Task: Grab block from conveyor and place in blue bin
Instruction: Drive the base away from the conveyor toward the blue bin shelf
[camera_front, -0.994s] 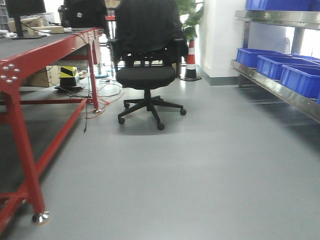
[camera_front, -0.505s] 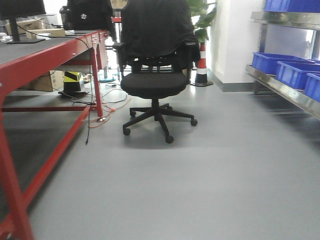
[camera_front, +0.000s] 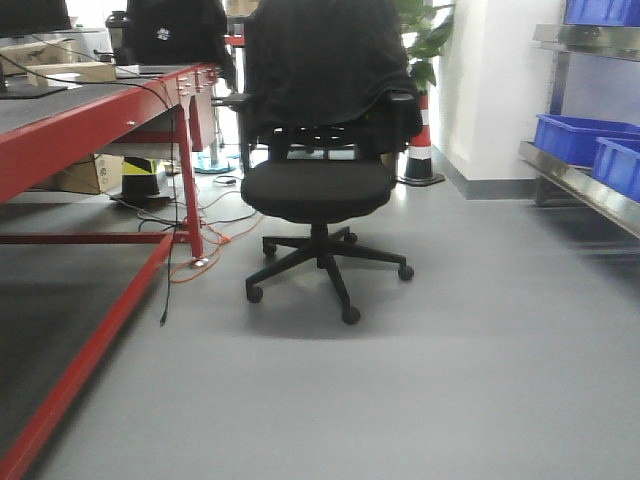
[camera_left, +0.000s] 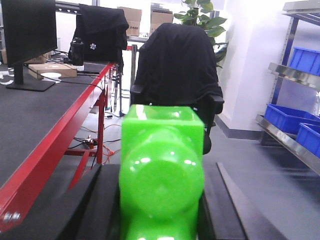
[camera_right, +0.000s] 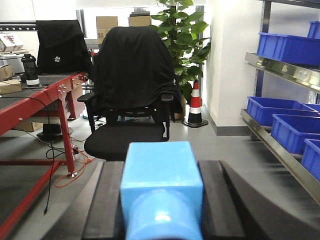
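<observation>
Tools, two: left tool (camera_left: 160, 212) clenched on one green block (camera_left: 161, 165), right tool (camera_right: 161, 212) on one blue block (camera_right: 161, 172).

Front view low near the floor, facing down the aisle, left wrist view higher, green block (camera_left: 161, 175) close against the lens, right wrist view likewise behind blue block (camera_right: 161, 185), all three share office chair (camera_front: 318, 188), red bench (camera_front: 90, 125), blue bins (camera_front: 580, 138).

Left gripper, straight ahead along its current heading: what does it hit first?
Likely the chair draped with a black jacket, dead ahead beyond the green block in the left gripper. Nothing nearer shows, though depth is unclear.
</observation>
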